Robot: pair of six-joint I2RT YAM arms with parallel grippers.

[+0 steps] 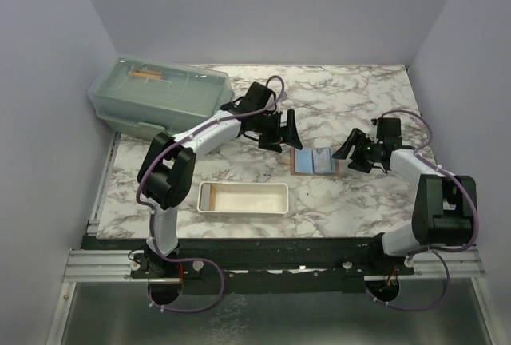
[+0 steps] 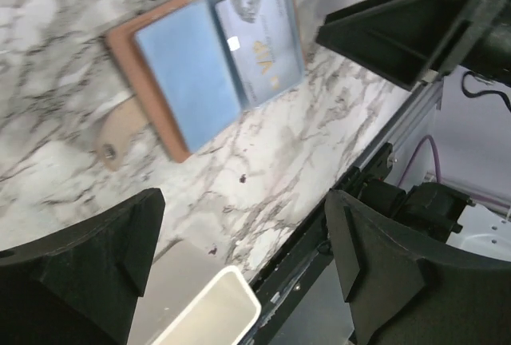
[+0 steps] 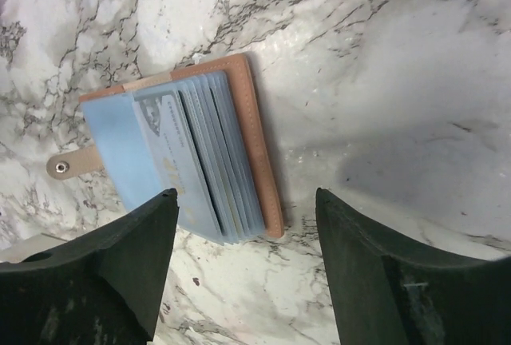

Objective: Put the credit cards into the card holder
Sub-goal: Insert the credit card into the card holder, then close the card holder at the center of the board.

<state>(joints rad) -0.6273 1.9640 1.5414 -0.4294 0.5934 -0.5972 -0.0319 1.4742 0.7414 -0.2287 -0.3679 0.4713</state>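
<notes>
Okay, left gripper [image 1: 281, 133] hovered, black fingers apart. Tan leather card holder [image 3: 259, 153] lay open flat on veined marble table [image 1: 351, 97], thin blue-grey credit cards [image 2: 259, 41] in its sleeves. Right gripper [image 1: 354, 153] beside it, fingers apart.

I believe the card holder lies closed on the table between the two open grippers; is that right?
Not quite: the card holder lies open, not closed, with its blue sleeves fanned out and a card showing, as the right wrist view shows. It does lie on the table between the open left gripper and right gripper.
</notes>
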